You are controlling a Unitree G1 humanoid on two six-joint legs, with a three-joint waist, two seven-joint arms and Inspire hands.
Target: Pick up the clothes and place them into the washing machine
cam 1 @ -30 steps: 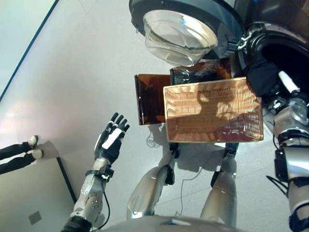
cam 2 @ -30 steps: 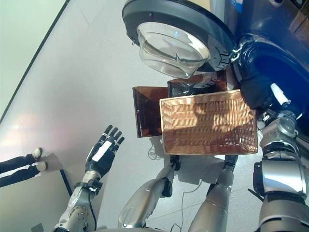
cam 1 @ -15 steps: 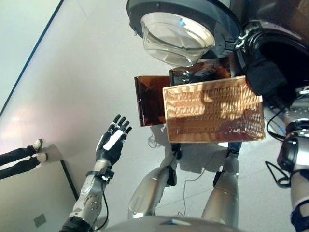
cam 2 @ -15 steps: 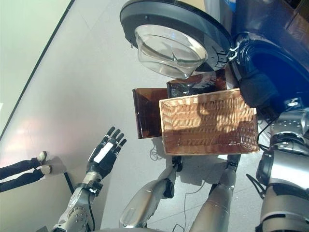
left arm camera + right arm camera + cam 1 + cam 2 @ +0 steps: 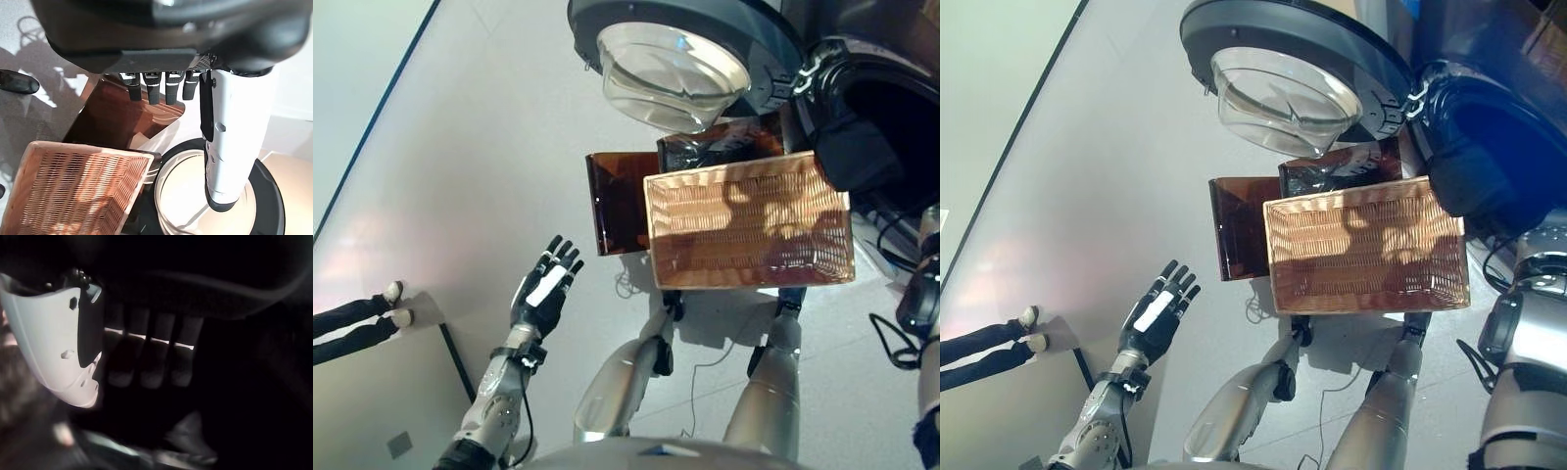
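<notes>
The washing machine's round door (image 5: 675,64) hangs open at the top, with the dark drum mouth (image 5: 891,98) to its right. A dark garment (image 5: 850,157) lies bunched at the drum's lower lip. Below the drum stands a wicker basket (image 5: 749,233) with nothing in it. My right forearm (image 5: 1528,323) reaches up toward the drum, and the hand does not show in the eye views. In the right wrist view my right hand (image 5: 146,362) sits in darkness, its fingers curled in and holding nothing. My left hand (image 5: 543,292) hovers over the floor at lower left, open and empty.
A brown translucent box (image 5: 617,201) stands against the basket's left side, with a dark glossy thing (image 5: 715,147) behind the basket. A person's legs and shoes (image 5: 357,315) show at the left edge. A grey panel (image 5: 372,401) lies on the floor at lower left.
My right hand, seen at the drum's lip a second ago, has gone out of the eye views beyond the dark garment. The left hand has barely moved.
</notes>
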